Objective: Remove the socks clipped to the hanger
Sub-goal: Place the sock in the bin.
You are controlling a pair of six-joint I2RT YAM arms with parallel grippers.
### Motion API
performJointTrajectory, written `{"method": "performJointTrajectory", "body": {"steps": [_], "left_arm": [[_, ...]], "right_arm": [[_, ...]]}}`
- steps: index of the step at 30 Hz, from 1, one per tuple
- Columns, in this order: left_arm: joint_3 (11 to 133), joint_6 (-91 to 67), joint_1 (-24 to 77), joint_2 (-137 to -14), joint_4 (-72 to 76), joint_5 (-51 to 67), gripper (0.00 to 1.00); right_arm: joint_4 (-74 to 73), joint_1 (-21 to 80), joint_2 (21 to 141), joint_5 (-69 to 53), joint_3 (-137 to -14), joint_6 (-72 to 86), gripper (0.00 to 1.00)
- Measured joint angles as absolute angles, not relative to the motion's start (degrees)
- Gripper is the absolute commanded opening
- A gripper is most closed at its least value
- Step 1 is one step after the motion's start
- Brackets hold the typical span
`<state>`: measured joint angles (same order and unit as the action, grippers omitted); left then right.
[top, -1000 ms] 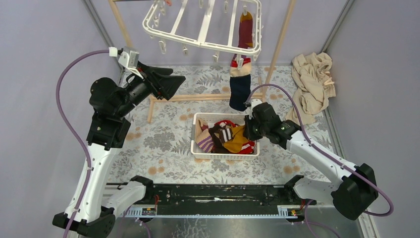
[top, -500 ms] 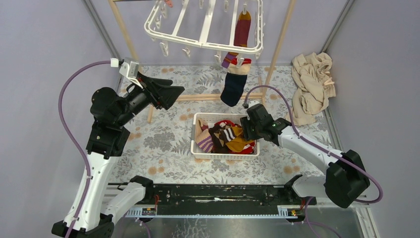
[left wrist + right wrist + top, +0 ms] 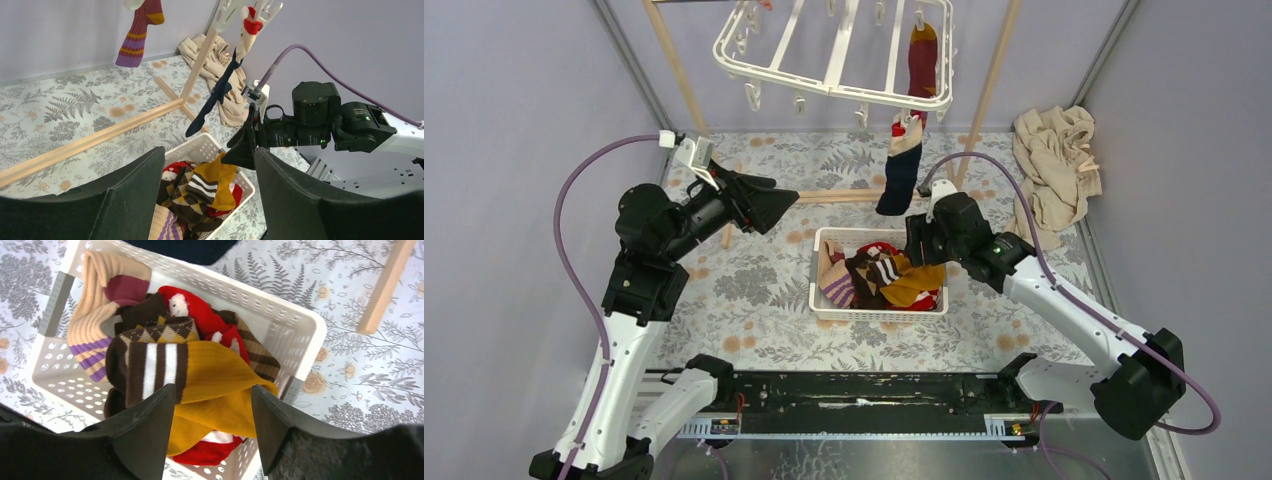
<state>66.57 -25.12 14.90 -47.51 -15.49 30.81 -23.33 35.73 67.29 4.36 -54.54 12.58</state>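
Jaws of both arms stand apart and hold nothing. The left gripper [image 3: 767, 203] is raised over the floral mat at the left. The right gripper [image 3: 914, 243] hovers over the right end of the basket, with the heaped socks directly under its fingers in the right wrist view.

The hanger [image 3: 864, 93] hangs at the top of the scene inside the wooden pole frame [image 3: 989, 75]. Nearly all of its clips are bare. Below it, the white perforated basket [image 3: 816, 290] holds the freed socks [image 3: 884, 275]: mustard, red, brown argyle, and tan with purple stripes.

Two socks hang clipped at the hanger's right end. The navy sock [image 3: 897, 180] dangles from the near rail, its toe just beyond the basket's far rim. The maroon-and-mustard sock [image 3: 921, 60] hangs from a bar behind it.

The task appears nearly finished, and the step in hand is judged to be the reach for the navy sock. That move calls for lifting the right gripper off the basket, closing on the fabric below the clip, and pulling downward. The suspended hanger may well sway under the pull.
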Motion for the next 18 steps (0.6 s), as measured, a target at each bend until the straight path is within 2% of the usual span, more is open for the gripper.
{"method": "performJointTrajectory", "body": {"steps": [1, 2, 3, 9, 18], "left_arm": [[66.5, -25.1, 14.9, -47.5, -15.7, 30.8, 0.77], [66.4, -25.0, 14.9, -47.5, -15.9, 30.8, 0.95], [66.3, -24.9, 14.9, -47.6, -16.3, 30.8, 0.98], [65.5, -24.5, 14.9, -48.2, -17.6, 30.5, 0.99], [65.1, -24.5, 14.9, -48.4, -17.8, 30.4, 0.99]], "right_arm": [[-23.2, 36.0, 67.2, 3.9, -54.7, 12.6, 0.64], [-23.2, 36.5, 67.3, 3.5, -54.8, 12.6, 0.64], [-23.3, 37.1, 67.4, 3.4, -54.8, 12.6, 0.64], [-21.6, 42.0, 69.2, 3.2, -53.6, 12.9, 0.58], [-12.1, 42.5, 76.3, 2.6, -42.4, 16.3, 0.57]]}}
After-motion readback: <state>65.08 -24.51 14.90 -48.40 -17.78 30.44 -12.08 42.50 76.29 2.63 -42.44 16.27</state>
